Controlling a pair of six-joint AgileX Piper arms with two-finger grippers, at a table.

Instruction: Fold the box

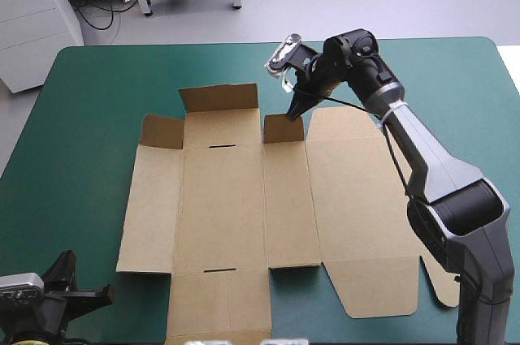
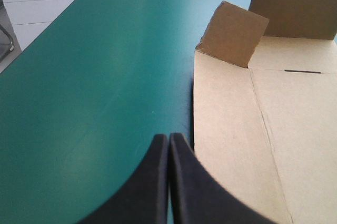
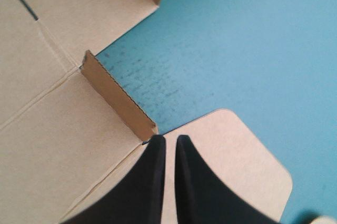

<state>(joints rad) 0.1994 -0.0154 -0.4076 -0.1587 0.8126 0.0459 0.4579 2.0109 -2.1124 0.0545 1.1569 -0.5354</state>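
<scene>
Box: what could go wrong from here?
1. The right tool is moving in the air above the small raised flap; a push may slip off it or crease it.
2. The box lies flat and unpinned on the teal-green cover, with the left tool off the board, so it may slide when pushed.

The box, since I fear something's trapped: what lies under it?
The box lies mostly flat on the teal-green cover; anything beneath the board is hidden.
</scene>
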